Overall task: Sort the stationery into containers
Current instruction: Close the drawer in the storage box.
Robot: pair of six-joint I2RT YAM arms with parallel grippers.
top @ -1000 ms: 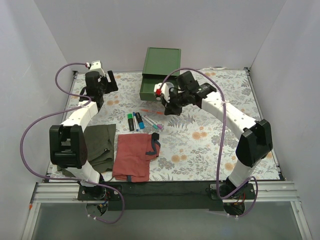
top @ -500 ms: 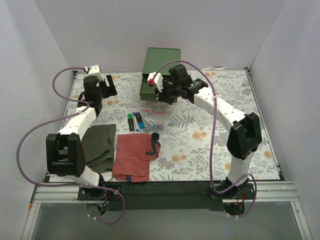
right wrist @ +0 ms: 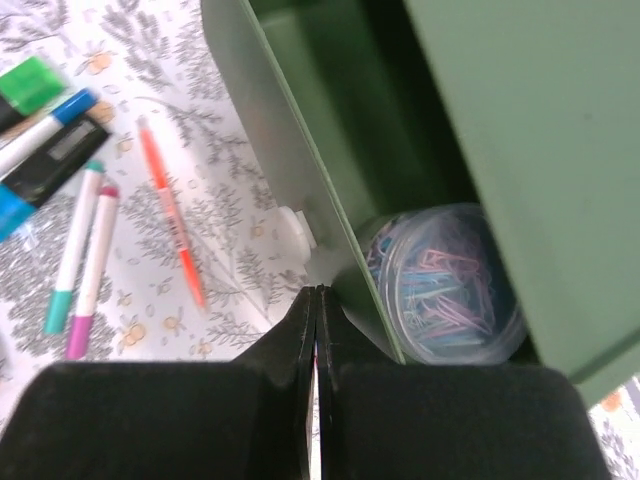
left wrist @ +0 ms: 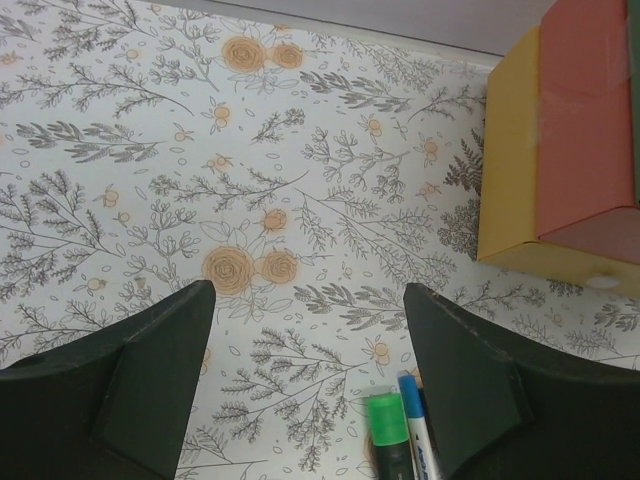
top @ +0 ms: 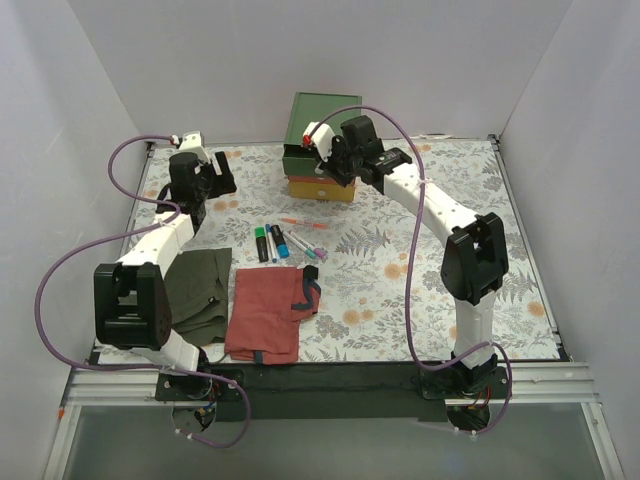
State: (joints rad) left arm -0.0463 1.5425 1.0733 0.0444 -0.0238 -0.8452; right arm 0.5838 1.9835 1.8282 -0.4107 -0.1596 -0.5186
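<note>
The boxy green chest (top: 325, 118) stands at 12 o'clock on the flower-print table cover (top: 400, 270). Its green top drawer (right wrist: 265, 110) is pulled out. A clear round tub of pastel paper clips (right wrist: 445, 290) lies inside it, against the front wall and partly under the chest's top. Lower down, the red-orange drawer (left wrist: 585, 110) and the yellow drawer (left wrist: 510, 160) are shut; what they hold cannot be told. The right gripper (right wrist: 317, 300) hangs over the green drawer's front wall, its fingers pressed together with only a sliver between them and nothing seen in them. The left gripper (left wrist: 308, 290), at 9 o'clock from the chest, is spread wide above the cover and holds nothing. At 7 o'clock from the chest the loose pieces lie on the cover: a green-capped black marker (top: 261, 243), a short blue marker (top: 281, 243), a thin orange pen (right wrist: 170, 210), and a teal-tipped pen (right wrist: 75, 245) just beside a purple-tipped pen (right wrist: 92, 270).
</note>
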